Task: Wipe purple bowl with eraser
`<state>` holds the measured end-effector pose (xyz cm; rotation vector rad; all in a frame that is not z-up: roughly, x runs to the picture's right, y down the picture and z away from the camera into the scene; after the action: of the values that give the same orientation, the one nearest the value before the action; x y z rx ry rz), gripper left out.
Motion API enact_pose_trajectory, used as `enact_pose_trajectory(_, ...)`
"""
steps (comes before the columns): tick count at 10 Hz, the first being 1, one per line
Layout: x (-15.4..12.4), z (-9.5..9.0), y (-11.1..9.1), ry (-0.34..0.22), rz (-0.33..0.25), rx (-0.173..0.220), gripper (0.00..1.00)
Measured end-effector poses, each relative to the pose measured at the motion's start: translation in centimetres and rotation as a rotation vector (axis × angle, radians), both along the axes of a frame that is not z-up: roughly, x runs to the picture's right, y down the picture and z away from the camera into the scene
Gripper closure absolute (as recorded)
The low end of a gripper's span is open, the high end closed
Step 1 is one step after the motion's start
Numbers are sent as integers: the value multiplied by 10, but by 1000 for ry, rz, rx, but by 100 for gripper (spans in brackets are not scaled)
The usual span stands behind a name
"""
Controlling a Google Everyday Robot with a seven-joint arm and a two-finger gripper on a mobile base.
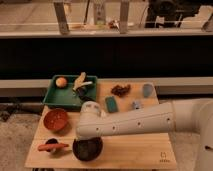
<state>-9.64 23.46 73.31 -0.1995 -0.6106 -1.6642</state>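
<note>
- The purple bowl [89, 150] is seen at the front edge of the wooden table [145, 152], left of centre.
- The gripper [85, 137] is held just above the bowl's rim, at the tip of the white arm [135, 122]. It is shut; whether it is holding anything thin cannot be told.
- 1 teal block [111, 104], judged possibly the eraser, is spotted lying beside the green tray [55, 92], well apart from the bowl.
- No wiping contact can be confirmed, so the wipe is judged not yet done.

The gripper [85, 135] hangs just above the purple bowl [88, 149].
</note>
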Motion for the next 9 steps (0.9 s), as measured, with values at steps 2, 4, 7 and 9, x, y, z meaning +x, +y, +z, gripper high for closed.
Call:
enact_pose_trajectory(2, 22, -1, 3, 30, 34, -6, 99)
enact_pose_trajectory(4, 38, -2, -4, 55, 68, 17, 99)
enact_pose_trajectory(7, 50, 8, -28, 71, 90, 60, 99)
enact_pose_trajectory(9, 46, 14, -41, 64, 91, 82, 99)
